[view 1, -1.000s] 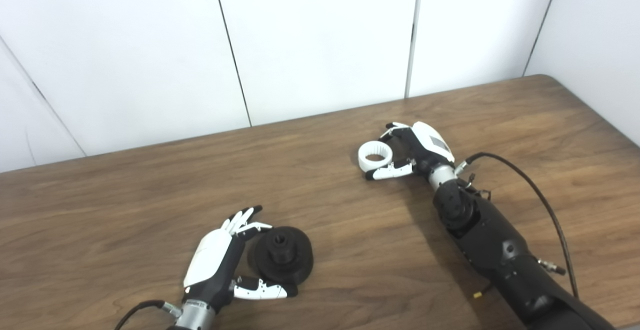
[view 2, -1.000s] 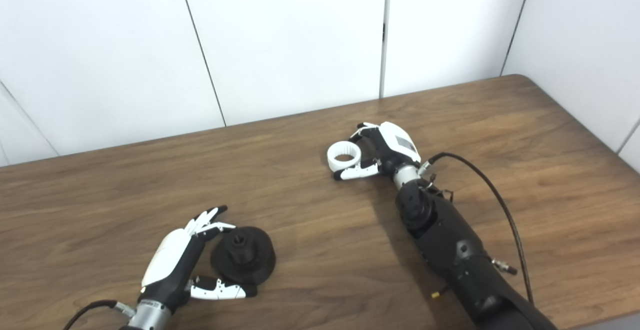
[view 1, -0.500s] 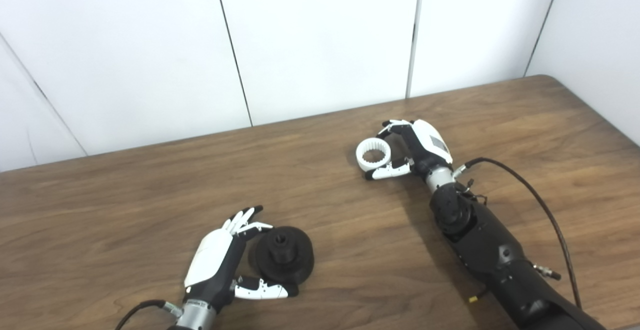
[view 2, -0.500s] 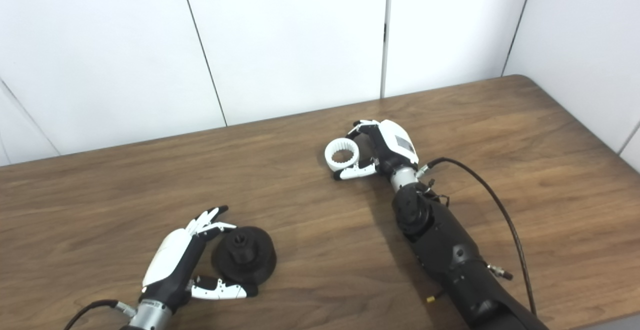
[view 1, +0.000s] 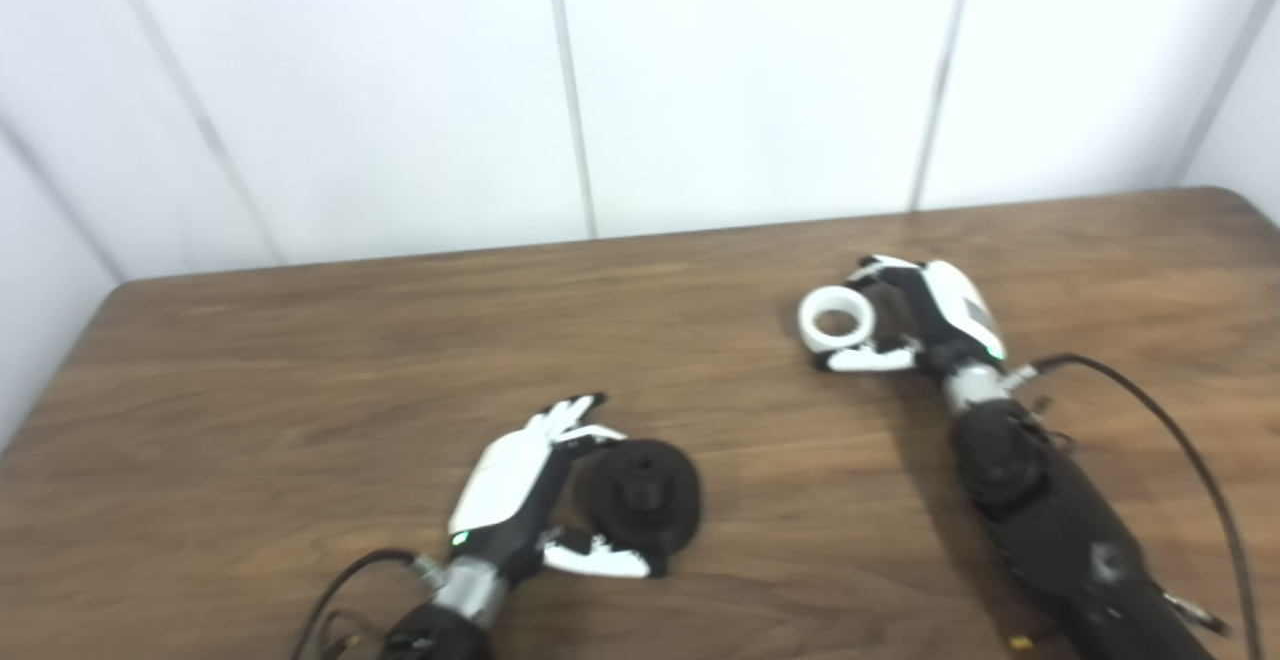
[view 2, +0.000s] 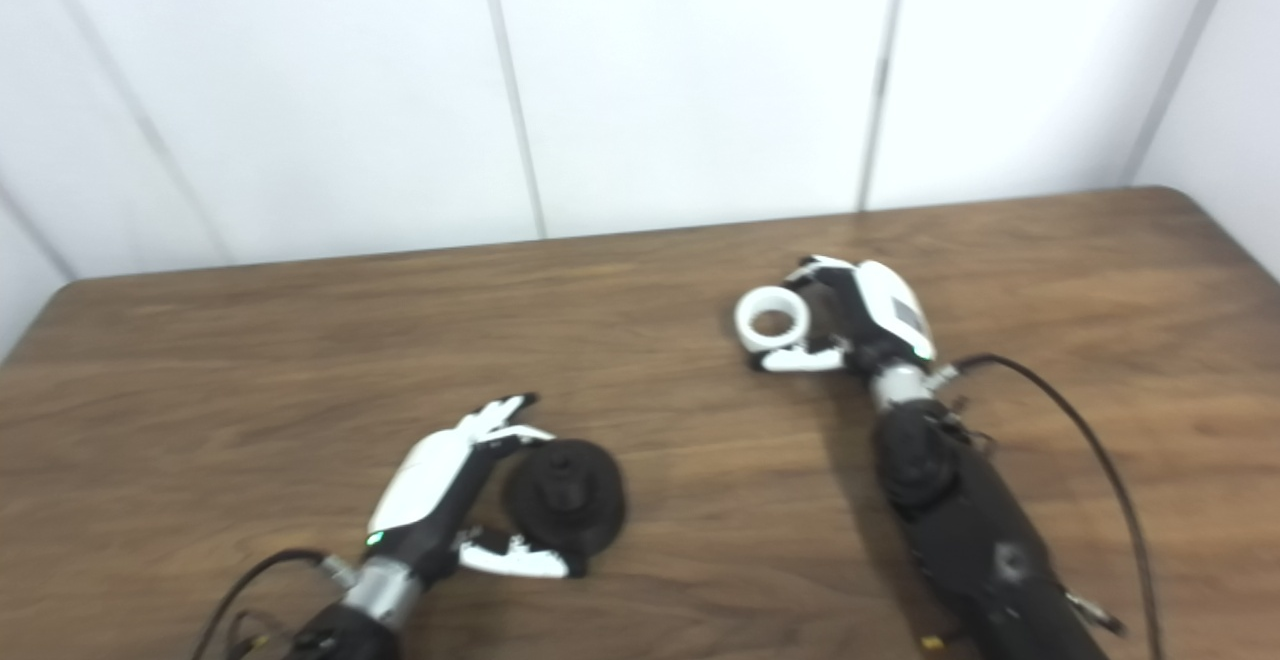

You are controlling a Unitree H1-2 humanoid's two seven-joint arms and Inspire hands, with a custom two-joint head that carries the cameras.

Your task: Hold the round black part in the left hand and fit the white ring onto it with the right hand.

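The left hand (view 1: 520, 500) is lying low on the wooden table (view 1: 300, 380), palm turned toward the round black part (view 1: 640, 495). Its fingers (view 1: 570, 420) are curving over the far side of the part's rim and its thumb (view 1: 600, 562) is reaching under the near side, so the part is sitting between them; the picture is blurred, and whether the fingers are pressing the rim or merely cupping it cannot be told. The black part is resting flat on the table with its raised hub pointing upward, just to the right of the left palm. The right hand (view 2: 870, 325) is working well apart from it, farther back and to the right on the table. The white ring (view 2: 772, 318) is sitting at the tips of this hand: the fingers (view 2: 815, 270) are arching over the ring's far edge and the thumb (view 2: 795, 360) is lying along its near edge, pinching the ring between them. The ring's opening is facing up and slightly toward the viewer, left of the right palm. Whether the ring is touching the table or being held just above it cannot be told. A black cable (view 1: 1180, 440) is running along the table beside the right forearm (view 1: 1050, 510).
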